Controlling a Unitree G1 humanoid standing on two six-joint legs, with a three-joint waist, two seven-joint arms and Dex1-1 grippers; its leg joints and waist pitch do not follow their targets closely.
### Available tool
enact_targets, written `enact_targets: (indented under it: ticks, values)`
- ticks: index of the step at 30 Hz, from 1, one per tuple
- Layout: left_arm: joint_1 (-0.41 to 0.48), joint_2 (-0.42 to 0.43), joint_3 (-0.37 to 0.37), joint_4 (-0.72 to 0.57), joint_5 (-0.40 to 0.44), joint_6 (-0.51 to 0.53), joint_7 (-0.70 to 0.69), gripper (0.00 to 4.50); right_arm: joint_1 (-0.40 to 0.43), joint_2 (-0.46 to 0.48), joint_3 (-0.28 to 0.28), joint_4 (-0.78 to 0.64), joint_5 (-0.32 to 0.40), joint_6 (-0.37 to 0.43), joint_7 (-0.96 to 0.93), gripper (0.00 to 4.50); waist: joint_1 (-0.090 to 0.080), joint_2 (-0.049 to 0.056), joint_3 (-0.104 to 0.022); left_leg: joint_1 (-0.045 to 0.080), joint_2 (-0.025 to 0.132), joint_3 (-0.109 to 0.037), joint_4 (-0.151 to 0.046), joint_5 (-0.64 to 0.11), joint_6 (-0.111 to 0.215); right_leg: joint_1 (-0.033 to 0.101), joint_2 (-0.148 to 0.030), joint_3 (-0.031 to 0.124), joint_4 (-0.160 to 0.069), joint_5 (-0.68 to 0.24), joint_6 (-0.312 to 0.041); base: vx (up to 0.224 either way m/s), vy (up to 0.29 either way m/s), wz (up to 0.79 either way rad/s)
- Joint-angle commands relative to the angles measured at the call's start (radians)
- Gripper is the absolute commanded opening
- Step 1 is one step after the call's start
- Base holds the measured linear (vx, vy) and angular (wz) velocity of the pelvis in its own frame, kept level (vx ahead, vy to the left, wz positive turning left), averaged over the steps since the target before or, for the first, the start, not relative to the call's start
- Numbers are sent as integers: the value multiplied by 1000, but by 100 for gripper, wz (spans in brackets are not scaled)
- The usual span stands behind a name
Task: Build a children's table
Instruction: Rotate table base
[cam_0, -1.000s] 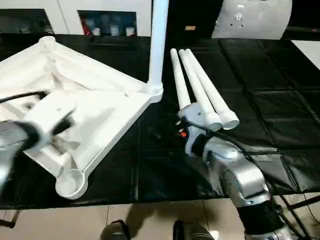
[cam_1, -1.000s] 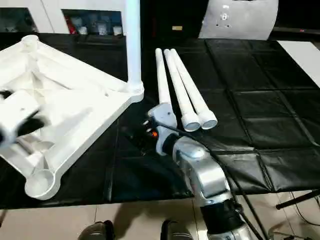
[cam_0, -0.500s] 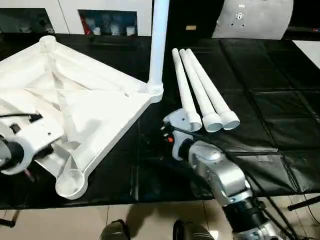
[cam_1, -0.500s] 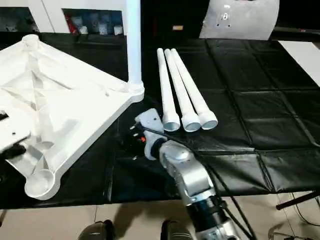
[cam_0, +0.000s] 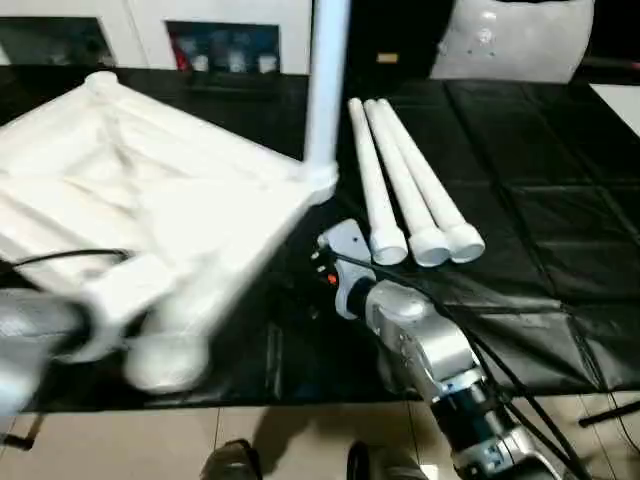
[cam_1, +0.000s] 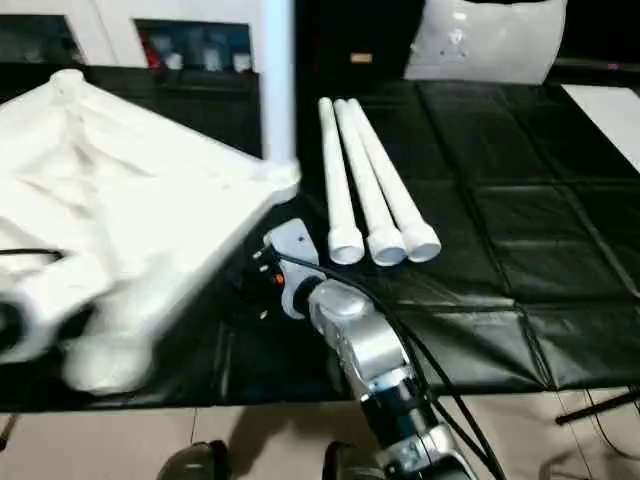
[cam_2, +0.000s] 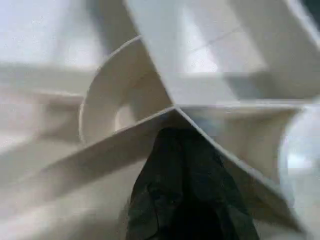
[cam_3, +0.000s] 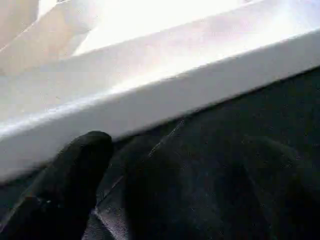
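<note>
White plastic tabletop lies ribbed side up on black cloth, one leg upright in a corner socket, three legs loose beside. Left gripper, jaws together, presses among its ribs. Right gripper, jaws wide, hangs just short of its edge, holding nothing.

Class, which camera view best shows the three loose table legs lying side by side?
The right eye view: the three loose legs lie whole and sharp on the black mat. The left eye view shows them equally complete, slightly shifted. The wrist views show the tabletop ribs and edge instead.
</note>
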Motion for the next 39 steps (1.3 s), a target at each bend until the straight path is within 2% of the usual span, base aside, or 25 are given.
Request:
enact_targets:
  ticks: [1, 2, 3, 4, 5, 8, 10, 11, 12, 13, 17, 18, 20, 24, 26, 30, 35, 39]
  values:
    - [-16, -25, -46, -27, -47, -3, -30, 9, -2, -13, -2, 16, -11, -6, -7, 450, -8, 26, -70, 31, 8, -7, -71, -261, -82, 39, -41, 29, -60, -187, -154, 0, 0, 0]
    - [-26, -47, -54, -26, -57, -5, -34, 9, -1, -15, -5, 15, -10, -7, -7, 450, -9, 32, -71, 30, 8, -9, -71, -263, -83, 40, -42, 29, -60, -193, -150, 0, 0, 0]
    - [-28, -50, -57, -26, -57, -7, -34, 9, -1, -16, -6, 14, -10, -8, -8, 450, -13, 25, -71, 30, 8, -7, -70, -268, -80, 39, -40, 29, -63, -198, -147, 0, 0, 0]
    - [-38, -65, -71, -23, -58, -15, -37, 9, 0, -18, -9, 11, -10, -8, -8, 450, -15, 25, -72, 29, 8, -8, -68, -262, -77, 41, -41, 30, -62, -200, -146, 0, 0, 0]
    - [-46, -82, -84, -15, -62, -24, -41, 9, 1, -21, -13, 8, -9, -9, -11, 450, -14, 35, -71, 30, 7, -9, -68, -262, -78, 40, -42, 30, -61, -199, -147, 0, 0, 0]
    - [-58, -106, -94, -9, -66, -28, -47, 9, 0, -23, -21, 10, -10, -14, -16, 450, -22, 29, -72, 25, 7, -11, -68, -262, -73, 45, -40, 28, -62, -196, -154, 0, 0, 0]
    - [-62, -110, -99, -10, -64, -26, -51, 9, -3, -24, -24, 16, -12, -18, -16, 450, -24, 29, -72, 28, 7, -10, -67, -265, -68, 43, -39, 28, -64, -197, -158, 0, 0, 0]
    - [-65, -113, -103, -8, -64, -27, -54, 9, -6, -23, -26, 22, -13, -20, -15, 450, -24, 34, -70, 29, 8, -11, -67, -268, -67, 41, -38, 28, -64, -199, -160, 0, 0, 0]
    - [-65, -113, -103, -8, -64, -27, -54, 9, -6, -23, -26, 22, -13, -20, -15, 450, -24, 34, -70, 29, 8, -11, -67, -268, -67, 41, -38, 28, -64, -199, -160, 0, 0, 0]
    - [-70, -124, -110, -2, -80, -24, -59, 9, -22, -17, -27, 40, -15, -26, -11, 450, -24, 37, -69, 32, 9, -10, -67, -281, -69, 39, -37, 27, -65, -207, -165, 0, 0, 0]
    - [-76, -133, -120, 4, -84, -23, -62, 9, -47, -8, -20, 67, -22, -40, -2, 450, -25, 35, -68, 32, 9, -12, -69, -300, -73, 39, -37, 26, -66, -225, -167, 0, 0, 0]
    - [-87, -149, -128, 16, -80, -25, -61, 9, -91, 9, -11, 110, -27, -62, 14, 450, -26, 35, -68, 33, 8, -12, -69, -310, -73, 38, -38, 25, -66, -242, -167, 0, 0, 0]
    - [-95, -157, -131, 20, -79, -24, -60, 9, -110, 17, -7, 131, -29, -73, 21, 450, -29, 36, -64, 32, 9, -13, -70, -321, -76, 37, -40, 26, -69, -265, -164, 0, 0, 0]
    - [-115, -177, -130, 25, -84, -19, -56, 9, -155, 41, -2, 194, -36, -106, 30, 450, -35, 35, -66, 29, 9, -14, -68, -297, -73, 41, -39, 25, -66, -231, -171, 0, 0, 0]
    - [-121, -186, -128, 29, -83, -20, -49, 9, -177, 52, -4, 235, -42, -127, 27, 450, -43, 33, -69, 25, 9, -14, -66, -261, -66, 46, -39, 25, -60, -171, -189, 0, 0, 0]
    - [-123, -193, -124, 35, -81, -26, -43, 9, -205, 66, -15, 281, -46, -152, 27, 450, -46, 33, -70, 24, 9, -11, -64, -236, -55, 49, -39, 25, -56, -127, -207, 0, 0, 0]
    - [-142, -225, -107, 57, -75, -31, -19, 9, -239, 84, -32, 341, -47, -192, 26, 450, -47, 37, -68, 27, 10, -10, -64, -245, -53, 49, -38, 25, -58, -127, -217, 0, 0, 0]
    - [-199, -274, -87, 172, 9, -81, 97, 9, -244, 88, -54, 329, -38, -223, 24, 450, -43, 38, -64, 32, 10, -8, -64, -277, -51, 45, -37, 25, -63, -164, -210, 0, 0, 0]
